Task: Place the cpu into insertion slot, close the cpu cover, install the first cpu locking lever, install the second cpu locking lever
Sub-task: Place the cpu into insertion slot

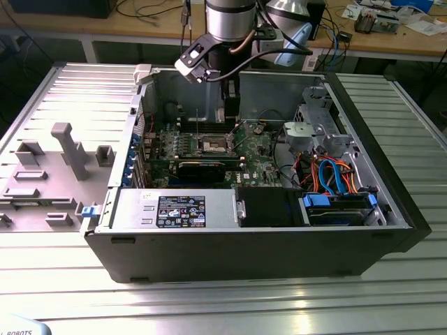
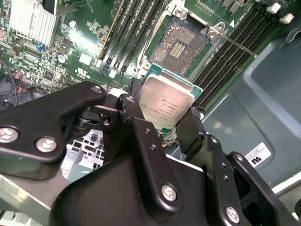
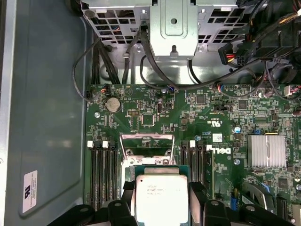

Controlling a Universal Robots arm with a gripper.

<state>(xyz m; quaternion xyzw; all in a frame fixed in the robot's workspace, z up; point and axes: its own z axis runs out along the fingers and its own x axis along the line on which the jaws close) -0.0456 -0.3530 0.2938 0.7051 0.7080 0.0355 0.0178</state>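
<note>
My gripper (image 2: 163, 113) is shut on the cpu (image 2: 165, 101), a silver-topped square chip on a green base, held by two opposite edges between black fingers (image 2: 131, 110). In the first wrist view the cpu (image 3: 161, 190) hangs over the green motherboard (image 3: 197, 117), right in front of the cpu cover (image 3: 146, 137), which stands open. The insertion slot (image 2: 180, 43) lies uncovered just beyond the chip, its contact field showing inside a silver rim. A thin locking lever (image 2: 237, 45) sticks out from its corner. In the exterior view the gripper (image 1: 229, 115) hovers above the insertion slot (image 1: 213, 145).
Black memory slots (image 3: 101, 174) flank the socket on both sides. A finned heat sink (image 3: 266, 150) sits nearby. A metal drive cage (image 3: 174, 23) with cables stands past the board's edge. The case (image 1: 209, 251) walls enclose everything; a grey fixture tray (image 1: 49, 167) lies at the exterior view's left.
</note>
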